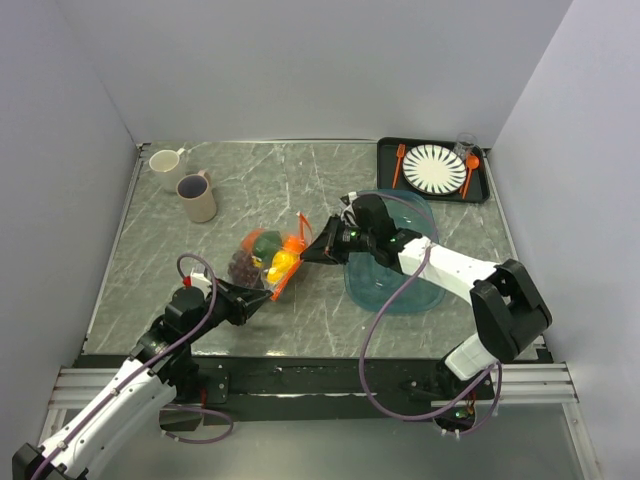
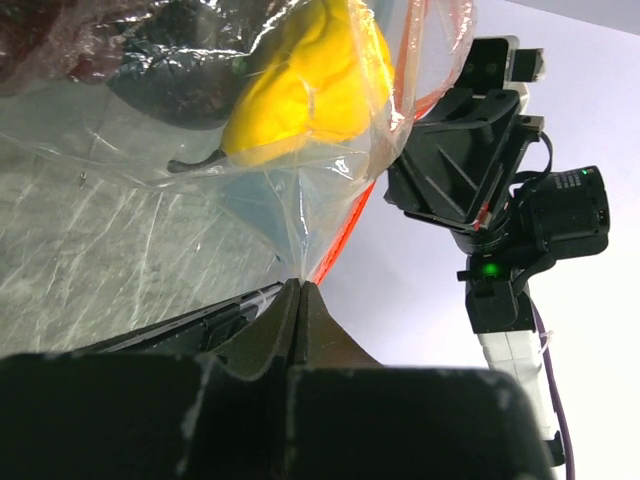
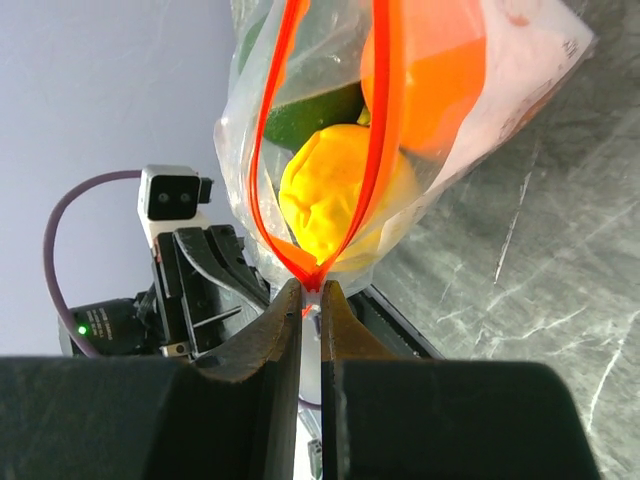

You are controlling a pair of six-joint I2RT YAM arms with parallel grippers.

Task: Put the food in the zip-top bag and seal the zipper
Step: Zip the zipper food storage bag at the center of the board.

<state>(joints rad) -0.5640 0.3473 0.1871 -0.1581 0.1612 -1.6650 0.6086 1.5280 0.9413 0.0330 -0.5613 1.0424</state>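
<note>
The clear zip-top bag [image 1: 265,258] hangs between both grippers near the table's middle. It holds the food: a dark purple grape bunch [image 1: 243,267], a yellow piece [image 3: 335,195], an orange piece [image 3: 430,90] and a green piece [image 3: 310,115]. My left gripper [image 2: 300,284] is shut on the bag's clear edge next to the orange-red zipper [image 2: 345,225]. My right gripper [image 3: 311,285] is shut partway along the zipper, where the two strips meet. Above that, the strips spread apart, so the mouth is open. In the top view the left gripper [image 1: 266,296] is below the bag and the right gripper [image 1: 306,254] is to its right.
A translucent teal tray [image 1: 395,285] lies under the right arm. Two mugs [image 1: 197,197] stand at the back left. A black tray [image 1: 388,150] at the back right holds a striped plate [image 1: 434,168], an orange fork [image 1: 398,165], a spoon [image 1: 469,172] and a glass [image 1: 465,145].
</note>
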